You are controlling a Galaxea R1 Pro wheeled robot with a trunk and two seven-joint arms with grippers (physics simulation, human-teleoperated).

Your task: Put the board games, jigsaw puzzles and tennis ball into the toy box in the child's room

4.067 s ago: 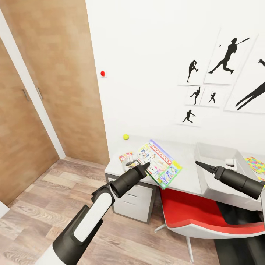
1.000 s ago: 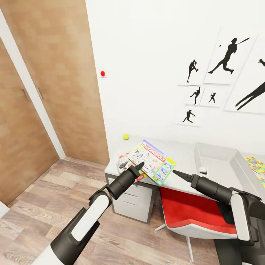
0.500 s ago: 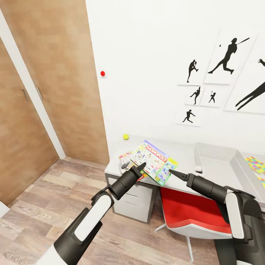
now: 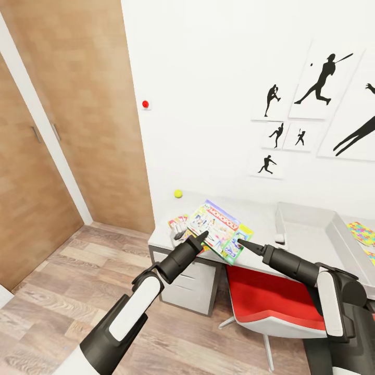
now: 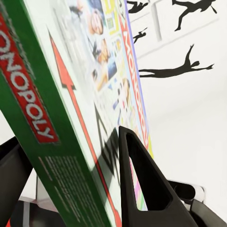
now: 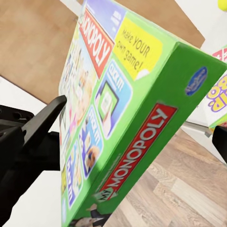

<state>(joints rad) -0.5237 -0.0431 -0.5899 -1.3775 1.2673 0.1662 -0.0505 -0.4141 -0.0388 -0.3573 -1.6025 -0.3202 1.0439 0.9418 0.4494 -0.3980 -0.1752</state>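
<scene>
The white-green Monopoly board game [image 4: 220, 229] is held tilted over the left end of the table [image 4: 260, 221]. My left gripper [image 4: 201, 237] is shut on its near edge, and in the left wrist view the box [image 5: 71, 109] sits between the fingers [image 5: 142, 184]. My right gripper [image 4: 241, 242] is open at the box's right corner, with the green side [image 6: 137, 151] between its spread fingers [image 6: 42, 123]. The Skip-Bo board game [image 4: 177, 222] lies beneath. The tennis ball [image 4: 178, 194] rests by the wall. The toy box [image 4: 312, 221] stands to the right, and a jigsaw puzzle [image 4: 362, 233] lies beyond it.
A red chair [image 4: 271, 302] is tucked under the table beside the white drawer unit [image 4: 190, 284]. Nothing is seen in the toy box. Wooden wardrobe doors [image 4: 62, 130] stand to the left, with open wood floor [image 4: 62, 291] in front.
My right gripper has moved left from in front of the toy box to the Monopoly box's right corner. The box has shifted slightly in my left gripper.
</scene>
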